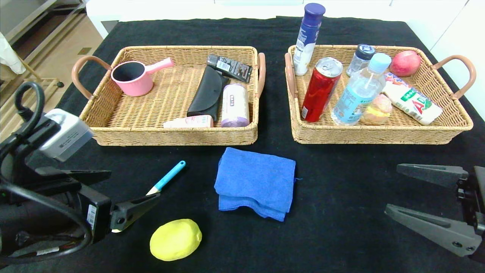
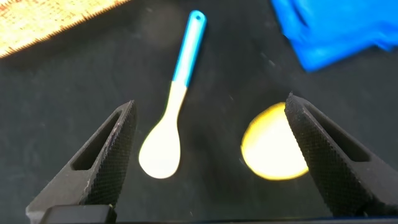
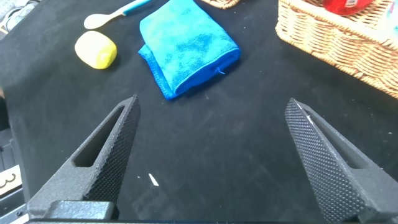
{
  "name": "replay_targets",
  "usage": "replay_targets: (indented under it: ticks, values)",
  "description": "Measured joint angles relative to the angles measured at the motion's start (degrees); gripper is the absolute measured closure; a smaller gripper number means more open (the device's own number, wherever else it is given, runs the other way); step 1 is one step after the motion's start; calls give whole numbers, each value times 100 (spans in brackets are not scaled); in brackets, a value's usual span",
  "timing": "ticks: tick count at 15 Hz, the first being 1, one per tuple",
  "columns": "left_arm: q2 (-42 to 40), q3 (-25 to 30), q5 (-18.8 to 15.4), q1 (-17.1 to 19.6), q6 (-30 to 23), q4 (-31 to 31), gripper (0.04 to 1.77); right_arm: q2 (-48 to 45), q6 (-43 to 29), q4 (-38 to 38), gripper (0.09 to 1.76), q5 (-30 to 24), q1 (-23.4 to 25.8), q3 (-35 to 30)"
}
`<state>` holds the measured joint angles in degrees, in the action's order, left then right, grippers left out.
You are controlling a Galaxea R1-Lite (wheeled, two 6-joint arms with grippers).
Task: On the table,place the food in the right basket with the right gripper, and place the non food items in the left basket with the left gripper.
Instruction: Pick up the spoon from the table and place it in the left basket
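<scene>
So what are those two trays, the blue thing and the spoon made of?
The left basket and right basket look like woven tan wicker, going by the visible weave. The blue cloth seems soft, fuzzy terry fabric. The spoon is probably plastic or silicone: smooth and matte.

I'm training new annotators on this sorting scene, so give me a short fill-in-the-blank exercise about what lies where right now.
1. The red can stands in the ____ basket.
2. Three things lie loose on the table: the spoon, the lemon and the folded ____ cloth.
3. The pink saucepan sits in the ____ basket.
4. The left gripper hovers, jaws ____, nearest the spoon and lemon.

Missing words: right; blue; left; open
</scene>
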<state>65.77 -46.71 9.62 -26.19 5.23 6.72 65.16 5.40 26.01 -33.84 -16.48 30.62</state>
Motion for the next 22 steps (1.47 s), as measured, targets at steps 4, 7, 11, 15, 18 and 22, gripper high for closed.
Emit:
replay_targets:
  ticks: [4,7,11,15,18,22]
  values:
    - [658,-830,182,177,4,824,9,9,0,0,15,2,67,5]
    - [1097,-1379,199,364,11,1392,9,16,2,-5,15,2,91,0]
    - [1596,-1652,272,489,17,1588,9,72,5,-2,14,5,94,-11]
    - [1954,-1714,273,540,17,1549,9,110,7,0,14,2,96,-17]
    - [2108,-1718,272,566,6,1552,9,144,9,2,14,2,94,-22]
    - [2215,-1723,269,574,0,1547,9,206,13,6,14,5,94,-30]
